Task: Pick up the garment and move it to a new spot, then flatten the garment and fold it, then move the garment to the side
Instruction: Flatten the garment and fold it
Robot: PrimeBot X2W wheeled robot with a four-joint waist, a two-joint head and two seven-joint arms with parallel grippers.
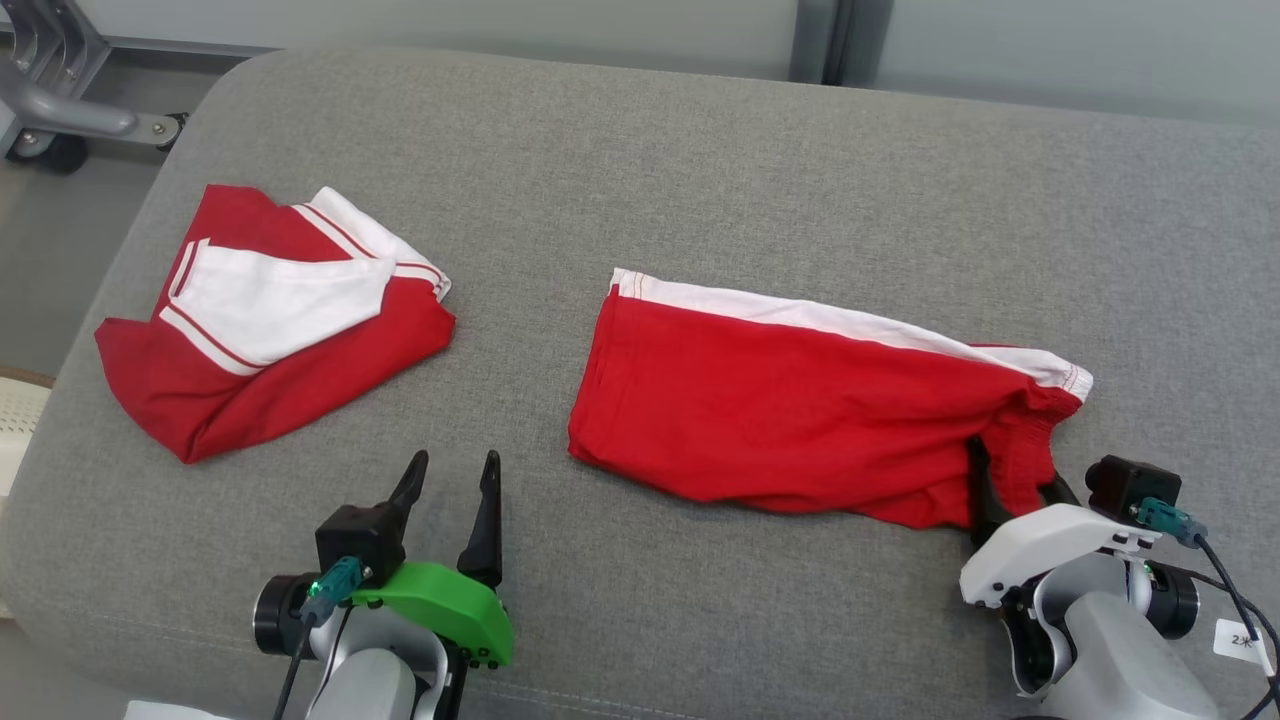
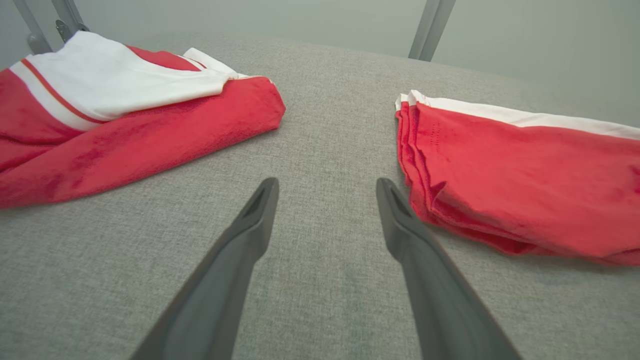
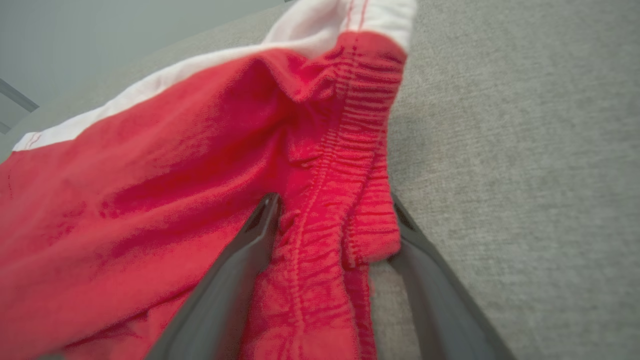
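The right gripper (image 3: 332, 200), fingers spread, straddles the elastic waistband of the red fabric shorts with a white side stripe (image 1: 780, 400); whether its pads press the cloth is unclear. The shorts lie on the grey woven cushion (image 1: 700, 170). The left gripper (image 1: 455, 458) is open beside a folded red-and-white garment (image 1: 270, 320).

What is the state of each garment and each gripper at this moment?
red shorts: lying flat on the grey cushion
red and white garment: folded, lying apart
left gripper: open, empty
right gripper: open, the shorts' waistband between its fingers
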